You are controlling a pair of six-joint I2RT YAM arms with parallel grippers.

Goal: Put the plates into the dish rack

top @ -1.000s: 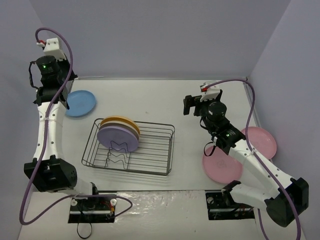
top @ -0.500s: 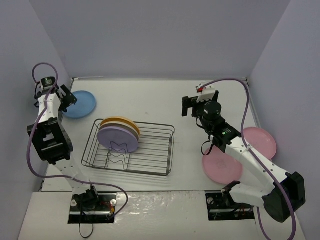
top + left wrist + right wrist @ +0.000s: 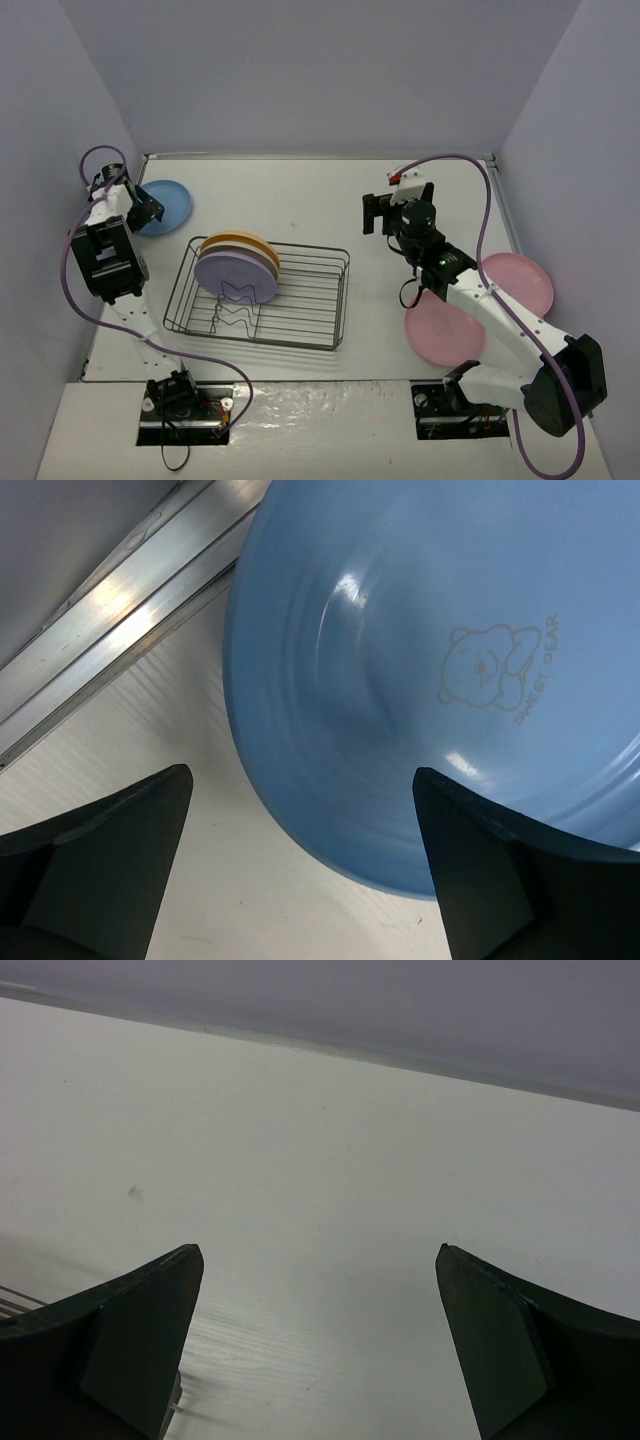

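Note:
The blue plate (image 3: 168,203) lies flat at the table's back left. My left gripper (image 3: 138,213) is low over its left edge, open. In the left wrist view the blue plate (image 3: 430,670) with a bear print fills the top right, and its rim runs between the fingers of the left gripper (image 3: 300,775). The dish rack (image 3: 318,300) holds a purple plate (image 3: 235,278) and a yellow-orange plate (image 3: 245,243) on edge. Two pink plates (image 3: 522,280) (image 3: 445,335) lie flat at the right. My right gripper (image 3: 378,213) (image 3: 320,1250) hangs open over bare table.
The left wall and a metal edge strip (image 3: 120,610) run close beside the blue plate. My right arm reaches over the near pink plate. A bit of rack wire (image 3: 10,1305) shows at the left edge of the right wrist view.
My left arm dropped from a raised pose down to the blue plate, and its gripper went from shut to open. The right gripper barely moved.

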